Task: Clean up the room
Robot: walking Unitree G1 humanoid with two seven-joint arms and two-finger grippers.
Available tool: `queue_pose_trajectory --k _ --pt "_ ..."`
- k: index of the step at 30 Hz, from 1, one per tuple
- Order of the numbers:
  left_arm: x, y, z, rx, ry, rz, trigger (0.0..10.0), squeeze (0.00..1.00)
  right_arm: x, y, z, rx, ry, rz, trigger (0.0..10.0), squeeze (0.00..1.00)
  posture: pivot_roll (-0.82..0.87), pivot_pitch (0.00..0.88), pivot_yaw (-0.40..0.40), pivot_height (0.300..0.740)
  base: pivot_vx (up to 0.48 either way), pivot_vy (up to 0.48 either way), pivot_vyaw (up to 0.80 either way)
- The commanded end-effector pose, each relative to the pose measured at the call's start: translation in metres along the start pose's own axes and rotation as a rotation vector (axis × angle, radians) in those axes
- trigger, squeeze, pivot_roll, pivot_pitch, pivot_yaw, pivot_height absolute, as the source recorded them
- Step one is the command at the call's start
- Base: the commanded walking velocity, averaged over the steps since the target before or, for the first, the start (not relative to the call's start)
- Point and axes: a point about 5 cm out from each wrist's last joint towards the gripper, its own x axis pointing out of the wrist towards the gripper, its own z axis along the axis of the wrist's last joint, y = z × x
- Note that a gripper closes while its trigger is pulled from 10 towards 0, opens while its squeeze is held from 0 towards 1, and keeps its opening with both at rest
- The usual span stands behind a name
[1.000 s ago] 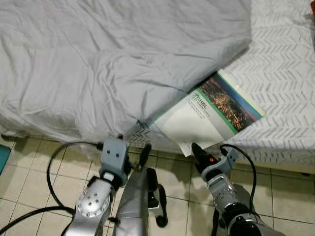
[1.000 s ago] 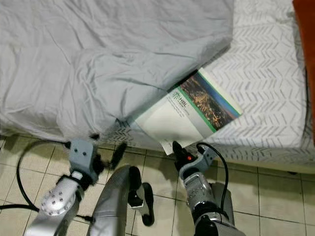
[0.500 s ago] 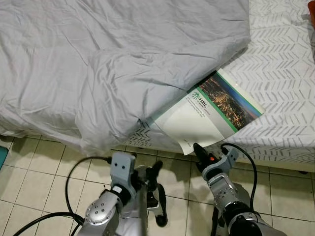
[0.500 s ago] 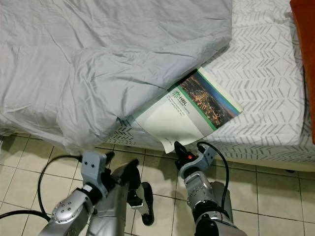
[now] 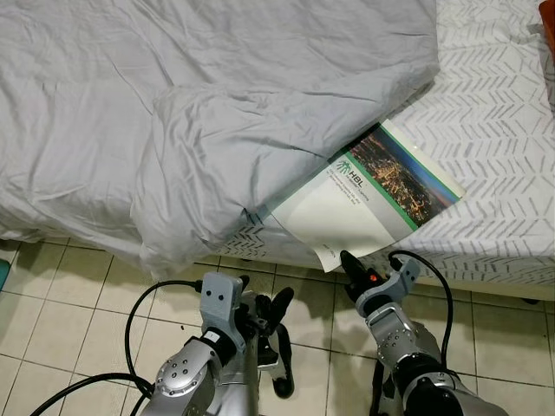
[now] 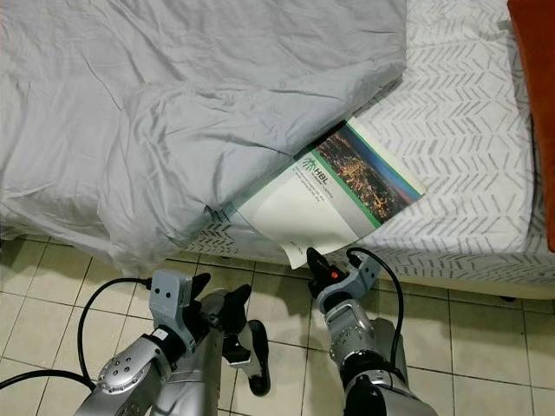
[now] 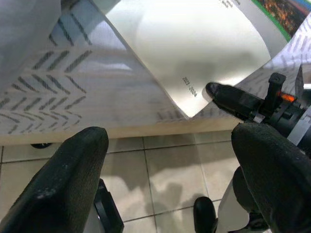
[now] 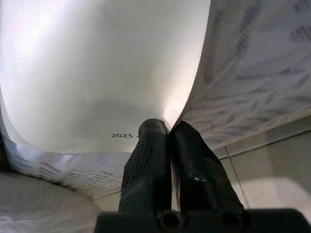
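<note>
A grey duvet (image 5: 199, 113) covers most of the bed (image 5: 507, 147) and overlaps the far end of a large booklet (image 5: 373, 204), which lies diagonally at the bed's near edge, one corner hanging over it toward the tiled floor (image 5: 61, 295). The right gripper (image 5: 349, 266) pinches that overhanging corner with fingers (image 8: 150, 160) closed, while the left gripper (image 5: 260, 305) hangs spread and empty at about the bed's height. Pulling could tear the thin cover, or the duvet's weight could drag the booklet free.

light: bright, even | shadows: soft | wrist views: foreground blurred
</note>
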Motion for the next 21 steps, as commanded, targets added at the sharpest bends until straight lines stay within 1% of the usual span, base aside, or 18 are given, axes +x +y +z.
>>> queue_pose_trajectory --k 1,2,3,4,5,6,7,9,10,11,12,15,16,17,18,19,21 --pt "-0.006 0.0 -0.009 -0.019 0.031 0.008 10.0 0.0 0.001 0.002 0.008 -0.054 -0.029 0.011 0.0 0.0 0.19 0.477 0.133 0.614 0.0 0.0 0.0" --pt "-0.006 0.0 -0.009 -0.02 0.029 0.009 10.0 0.0 0.002 0.002 0.011 -0.075 -0.037 0.016 0.0 0.0 0.19 0.477 0.133 0.614 0.0 0.0 0.0" --pt "-0.006 0.0 -0.009 -0.019 0.027 0.012 10.0 0.0 0.002 0.004 0.02 -0.12 -0.064 0.031 0.0 0.0 0.17 0.468 0.119 0.614 0.0 0.0 0.0" --pt "-0.006 0.001 -0.01 -0.018 0.024 0.018 10.0 0.0 0.0 0.007 0.037 -0.199 -0.108 0.051 0.0 0.0 0.16 0.462 0.11 0.614 0.0 0.0 0.0" --pt "-0.006 0.001 -0.01 -0.018 0.024 0.018 10.0 0.0 0.0 0.007 0.037 -0.199 -0.108 0.051 0.0 0.0 0.16 0.462 0.11 0.614 0.0 0.0 0.0" --pt "-0.005 0.002 -0.011 -0.018 0.023 0.021 10.0 0.0 -0.005 0.008 0.052 -0.23 -0.139 0.06 0.0 0.0 0.14 0.446 0.093 0.614 0.0 0.0 0.0" --pt "-0.005 0.002 -0.011 -0.018 0.023 0.021 10.0 0.0 -0.005 0.008 0.052 -0.23 -0.139 0.06 0.0 0.0 0.14 0.446 0.093 0.614 0.0 0.0 0.0" --pt "-0.004 0.003 -0.012 -0.021 0.018 0.027 10.0 0.0 -0.014 0.01 0.072 -0.23 -0.167 0.072 0.0 0.0 0.11 0.429 0.076 0.614 0.0 0.0 0.0" --pt "-0.003 0.004 -0.013 -0.022 0.018 0.028 10.0 0.0 -0.018 0.01 0.077 -0.234 -0.173 0.074 0.0 0.0 0.09 0.419 0.067 0.614 0.0 0.0 0.0" --pt "-0.003 0.004 -0.013 -0.022 0.018 0.028 10.0 0.0 -0.018 0.01 0.077 -0.234 -0.173 0.074 0.0 0.0 0.09 0.419 0.067 0.614 0.0 0.0 0.0" --pt "-0.002 0.004 -0.014 -0.025 0.017 0.032 10.0 0.0 -0.028 0.012 0.091 -0.25 -0.186 0.079 0.0 0.0 0.08 0.408 0.058 0.614 0.0 0.0 0.0" --pt "-0.001 0.005 -0.015 -0.026 0.017 0.033 10.0 0.0 -0.032 0.012 0.096 -0.256 -0.19 0.08 0.0 0.0 0.07 0.401 0.053 0.614 0.0 0.0 0.0" --pt "0.002 0.004 -0.016 -0.028 0.013 0.031 10.0 0.0 -0.044 0.013 0.111 -0.285 -0.204 0.073 0.0 0.0 0.04 0.38 0.041 0.614 0.0 0.0 0.0" --pt "0.003 0.003 -0.016 -0.028 0.011 0.03 10.0 0.0 -0.049 0.015 0.117 -0.295 -0.204 0.073 0.0 0.0 0.04 0.38 0.041 0.614 0.0 0.0 0.0" --pt "0.003 0.003 -0.016 -0.028 0.011 0.03 10.0 0.0 -0.049 0.015 0.117 -0.295 -0.204 0.073 0.0 0.0 0.04 0.38 0.041 0.614 0.0 0.0 0.0" --pt "0.007 0.002 -0.017 -0.028 0.007 0.025 10.0 0.0 -0.055 0.019 0.127 -0.329 -0.212 0.075 0.0 0.0 0.01 0.36 0.033 0.614 0.0 0.0 0.0" --pt "0.009 0.002 -0.017 -0.026 0.003 0.025 10.0 0.0 -0.056 0.022 0.131 -0.345 -0.214 0.081 0.0 0.0 0.0 0.352 0.03 0.614 0.0 0.0 0.0"
